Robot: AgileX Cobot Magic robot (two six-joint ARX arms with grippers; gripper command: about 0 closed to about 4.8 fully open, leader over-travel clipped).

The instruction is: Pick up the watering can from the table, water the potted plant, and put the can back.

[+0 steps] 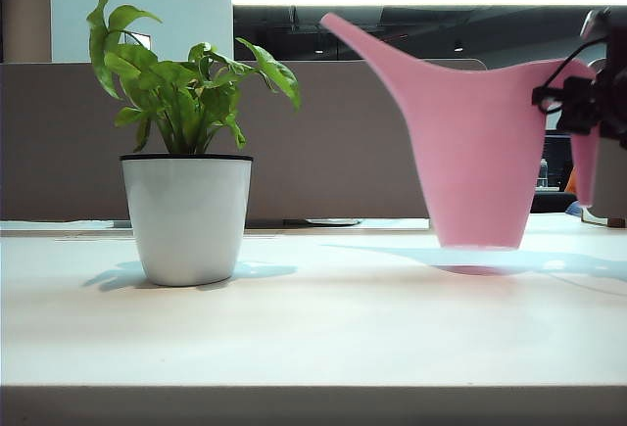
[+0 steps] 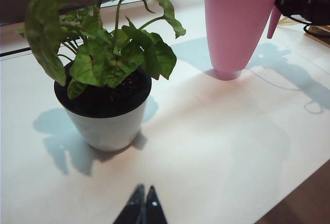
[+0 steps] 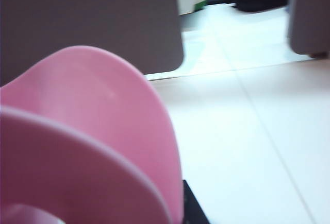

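pink can off the table, plant standing by

the watering can [image 1: 477, 152] hangs just clear of the table [image 1: 313, 328] on the right of the exterior view. its base floats a little above its own shadow, and the body sits nearly upright. the long spout rises up and to the left, toward the potted plant [image 1: 186, 211], but its tip is well apart from the leaves and lower than the topmost one.

the right gripper [image 1: 588, 103] shows at the far right edge of the exterior view as dark hardware with looping cables, pressed in at the handle side of the can near its top rim. from there the arm comes in about level with the rim. in the right wrist view the pink can [image 3: 87, 131] fills the lower left of the frame and a dark finger [image 3: 193, 208] lies against the can's outer wall, so the fingers are partly closed and gripping the can; the other finger is hidden behind the plastic.

the left gripper [image 2: 142, 206] hovers high over the front of the table, angled down and pointing toward the pot. its two dark fingertips are pressed together with nothing between them. from this wrist view the plant stands just ahead, with the lifted can beyond it to one side.

the potted plant rests on the left half of the table, upright, its white pot casting a soft shadow.
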